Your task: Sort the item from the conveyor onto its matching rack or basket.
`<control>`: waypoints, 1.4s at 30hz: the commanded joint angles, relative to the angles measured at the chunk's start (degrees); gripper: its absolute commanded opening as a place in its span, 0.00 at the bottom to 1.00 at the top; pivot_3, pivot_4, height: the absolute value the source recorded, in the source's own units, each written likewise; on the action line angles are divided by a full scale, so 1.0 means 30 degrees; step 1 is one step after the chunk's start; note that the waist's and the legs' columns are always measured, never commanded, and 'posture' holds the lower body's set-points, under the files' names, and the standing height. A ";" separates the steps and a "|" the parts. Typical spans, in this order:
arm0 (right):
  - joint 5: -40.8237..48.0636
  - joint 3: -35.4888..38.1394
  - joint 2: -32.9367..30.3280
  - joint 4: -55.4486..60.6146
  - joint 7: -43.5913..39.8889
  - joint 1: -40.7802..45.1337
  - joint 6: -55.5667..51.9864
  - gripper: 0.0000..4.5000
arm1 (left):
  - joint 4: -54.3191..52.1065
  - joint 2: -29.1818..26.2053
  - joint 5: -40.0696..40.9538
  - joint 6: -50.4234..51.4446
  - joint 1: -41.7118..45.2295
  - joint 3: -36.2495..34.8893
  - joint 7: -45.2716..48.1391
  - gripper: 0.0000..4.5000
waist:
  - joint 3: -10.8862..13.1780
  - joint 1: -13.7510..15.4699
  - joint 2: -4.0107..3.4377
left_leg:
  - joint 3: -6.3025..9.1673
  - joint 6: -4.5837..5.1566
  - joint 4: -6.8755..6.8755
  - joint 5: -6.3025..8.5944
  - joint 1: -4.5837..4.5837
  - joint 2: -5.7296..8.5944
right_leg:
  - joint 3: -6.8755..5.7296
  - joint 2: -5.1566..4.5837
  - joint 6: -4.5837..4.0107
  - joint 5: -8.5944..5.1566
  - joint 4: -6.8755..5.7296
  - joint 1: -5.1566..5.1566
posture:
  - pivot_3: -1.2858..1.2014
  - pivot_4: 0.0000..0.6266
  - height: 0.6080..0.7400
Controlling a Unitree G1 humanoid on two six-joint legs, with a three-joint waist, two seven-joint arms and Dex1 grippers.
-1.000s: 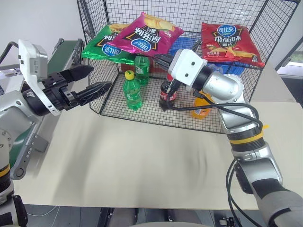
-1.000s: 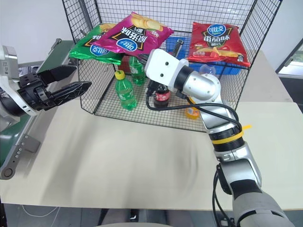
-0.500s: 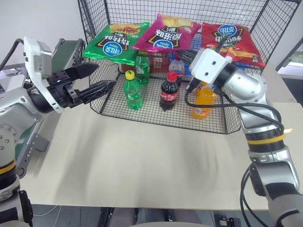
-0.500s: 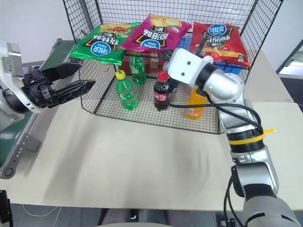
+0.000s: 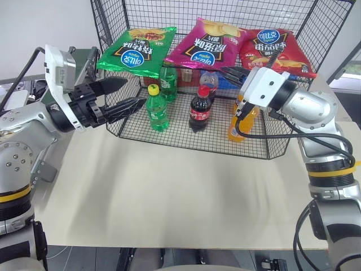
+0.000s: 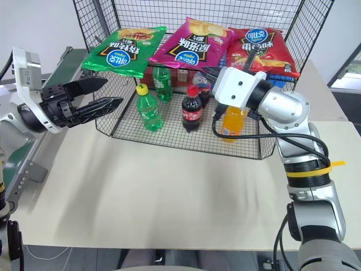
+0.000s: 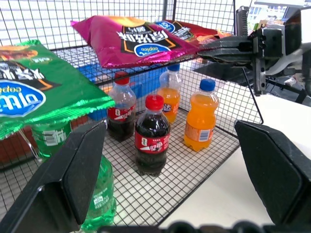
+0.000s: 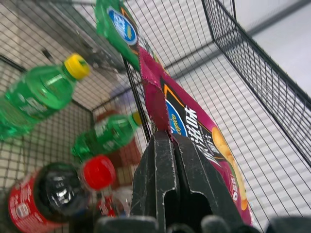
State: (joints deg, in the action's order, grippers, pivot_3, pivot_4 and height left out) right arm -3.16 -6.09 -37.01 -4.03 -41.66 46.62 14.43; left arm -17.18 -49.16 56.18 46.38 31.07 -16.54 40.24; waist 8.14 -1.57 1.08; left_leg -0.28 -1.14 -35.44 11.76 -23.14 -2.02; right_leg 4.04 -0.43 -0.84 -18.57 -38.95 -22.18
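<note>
The magenta-pink chip bag [image 5: 210, 45] lies on the upper shelf of the black wire rack [image 5: 299, 25], between a green bag [image 5: 135, 52] and a red bag [image 5: 276, 48]. My right gripper [image 5: 227, 71] reaches in level from the right and is shut on the pink bag's near edge; in the right wrist view the foil edge [image 8: 154, 104] runs into the closed fingertips [image 8: 162, 138]. My left gripper [image 5: 135, 92] hovers open and holds nothing at the rack's front left corner. The dark-green conveyor [image 6: 63, 65] runs along the left, behind the left arm.
On the rack's lower level stand green soda bottles [image 5: 157, 108], cola bottles [image 5: 199, 110] and orange bottles [image 5: 238, 121], with a blue basket [image 7: 141, 80] behind them. The beige table [image 5: 169, 186] stretches out in front of the rack.
My right gripper has carried the pink bag to the right, from on top of the green bag to the shelf spot between the green and red bags. The left gripper stays open.
</note>
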 commanded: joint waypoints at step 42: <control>0.9721 0.5206 -0.1514 1.0623 0.1454 -0.3617 -1.3852 0.99 | 0.0566 -0.2039 -0.3642 -0.1218 -0.0077 -0.0571 0.0867 1.00 | -0.0009 0.0156 -0.0015 | 0.0010 0.0082 -0.0142 0.0050 -0.0028 -0.0062 | -0.0012 0.0022 0.0001 -0.0001 -0.0040 0.0014 | 0.52 0.24 1.00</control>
State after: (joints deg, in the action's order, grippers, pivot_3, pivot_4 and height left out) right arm 25.04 7.07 -41.30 25.04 -39.32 35.64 -25.56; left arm -15.24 -55.35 45.72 44.08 29.34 -17.56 42.23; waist 8.12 -1.10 1.04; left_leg -0.25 -0.89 -35.87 11.91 -23.23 -2.17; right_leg 4.01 -0.35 -0.84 -18.57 -39.06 -22.14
